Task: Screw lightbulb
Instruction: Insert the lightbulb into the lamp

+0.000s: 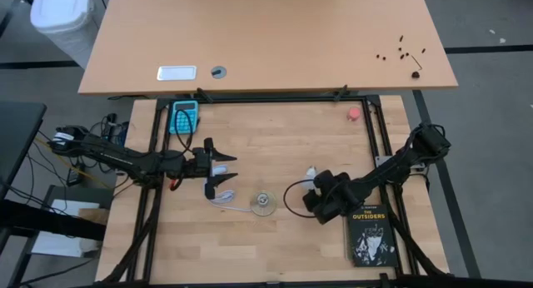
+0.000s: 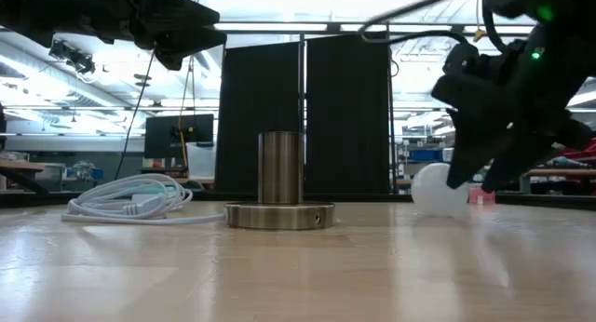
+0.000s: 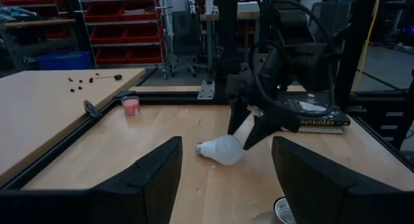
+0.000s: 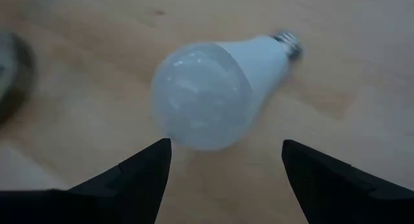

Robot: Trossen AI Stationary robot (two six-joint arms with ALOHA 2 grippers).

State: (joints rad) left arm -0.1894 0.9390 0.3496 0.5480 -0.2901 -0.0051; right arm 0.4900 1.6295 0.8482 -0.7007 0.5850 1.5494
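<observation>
While the lightbulb (image 4: pixel 213 94) lies on its side on the desk (image 1: pixel 275 246), the right gripper (image 3: pixel 249 130) hangs just over it, jaws spread wide with the bulb's round end showing between them; no contact between fingers and glass can be confirmed. Screw base (image 4: pixel 288 46) points away from that gripper. Taking the socket (image 2: pixel 280 178) as landmark: a short metal cylinder on a round silvery disc, upright near the middle of the desk. Bulb rests to the right of the socket in the overhead view, near but clearly apart from it (image 1: pixel 312 173). Right gripper sits on the far side of the bulb from the socket. White coiled cord (image 2: pixel 130 199) lies bunched on the desk on the socket's other side, just beside the disc. Left gripper (image 1: pixel 223 176) hovers above the cord, left of the socket, jaws wide and holding nothing. Black book (image 1: pixel 369 234) lies flat well to the right of the socket, beyond the right gripper. Small pink-red round object (image 1: pixel 354 113) sits far from the socket, toward the back edge of the desk.
</observation>
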